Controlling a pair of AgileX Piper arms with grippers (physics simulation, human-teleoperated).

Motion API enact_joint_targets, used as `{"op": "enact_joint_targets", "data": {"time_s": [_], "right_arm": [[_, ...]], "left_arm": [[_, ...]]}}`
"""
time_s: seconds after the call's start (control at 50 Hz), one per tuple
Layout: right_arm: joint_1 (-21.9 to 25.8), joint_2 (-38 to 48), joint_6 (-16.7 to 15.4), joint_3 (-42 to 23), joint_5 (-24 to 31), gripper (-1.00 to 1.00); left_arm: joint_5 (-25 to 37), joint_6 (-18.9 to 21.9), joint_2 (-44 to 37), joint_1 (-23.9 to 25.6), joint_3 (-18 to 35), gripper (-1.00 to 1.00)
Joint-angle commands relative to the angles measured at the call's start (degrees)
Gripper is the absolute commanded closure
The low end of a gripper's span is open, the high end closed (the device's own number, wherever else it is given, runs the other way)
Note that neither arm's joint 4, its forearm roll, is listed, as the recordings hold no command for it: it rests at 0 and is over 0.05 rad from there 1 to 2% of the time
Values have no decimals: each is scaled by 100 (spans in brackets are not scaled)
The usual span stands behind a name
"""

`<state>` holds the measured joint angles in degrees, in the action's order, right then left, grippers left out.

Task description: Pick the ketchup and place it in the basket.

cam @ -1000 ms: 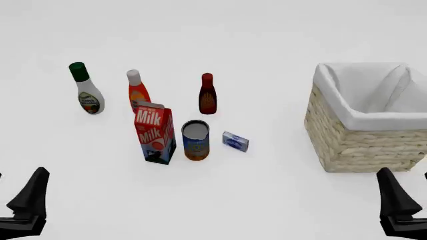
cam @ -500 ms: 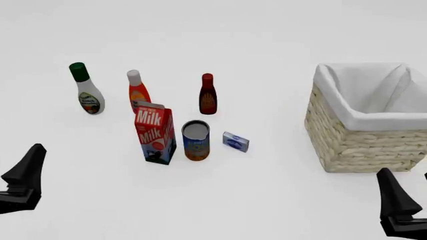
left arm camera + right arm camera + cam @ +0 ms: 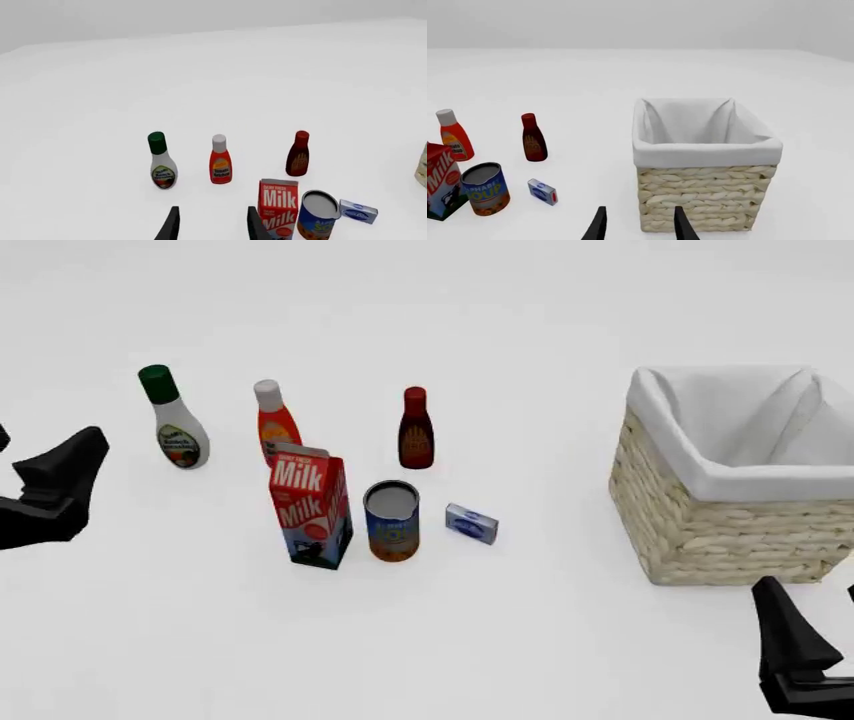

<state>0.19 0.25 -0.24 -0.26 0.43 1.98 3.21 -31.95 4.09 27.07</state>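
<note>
Left gripper [image 3: 210, 224]: the two dark fingers [image 3: 171, 226] stand spread apart with bare table between them, grasping nothing. In the front view this gripper [image 3: 60, 480] hangs above the table's left edge, well apart from every object, with the white bottle with a green cap [image 3: 174, 418] as its closest neighbour.

Right gripper [image 3: 637, 224]: its fingers [image 3: 679, 225] are likewise released and parted, holding nothing; through the gap appears the woven front wall of the basket [image 3: 704, 195]. In the front view the gripper [image 3: 797, 665] sits at the near right corner of the table, just in front of the basket [image 3: 714, 530].

Ketchup [image 3: 276, 423]: upright and untouched on the left half of the table [image 3: 534, 640], in the far row of bottles, between the white bottle with a green cap and the dark red-brown bottle [image 3: 415, 429]. Its lower part is hidden in the front view by the milk carton [image 3: 311, 504], which stands just in front of it; the left wrist view shows the ketchup [image 3: 220, 160] whole and clear of the carton.

Other objects: a blue soup can [image 3: 391, 520] stands just beside the milk carton, and a small blue-and-white box [image 3: 471, 524] lies near the can on the side toward the basket. The basket stands by the right edge, well apart from the ketchup, its white cloth lining [image 3: 747, 415] folded over the rim.
</note>
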Motion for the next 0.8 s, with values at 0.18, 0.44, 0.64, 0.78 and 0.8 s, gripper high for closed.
{"op": "enact_joint_targets", "data": {"time_s": [0.18, 0.44, 0.64, 0.78, 0.8], "right_arm": [[0, -13, -9, 6, -18, -100], [0, -13, -23, -3, -19, -100], [-4, -16, -39, -3, -28, -100], [-3, -14, -24, -6, -21, -100], [-3, -14, -24, -6, -21, -100]], "left_arm": [[786, -159, -1111, 99, 1565, -100], [1245, -59, -1939, -51, 2467, -100], [1612, -130, -2496, -35, 3251, -100], [1749, -194, -2844, -88, 3591, -100], [1749, -194, -2844, -88, 3591, -100]]}}
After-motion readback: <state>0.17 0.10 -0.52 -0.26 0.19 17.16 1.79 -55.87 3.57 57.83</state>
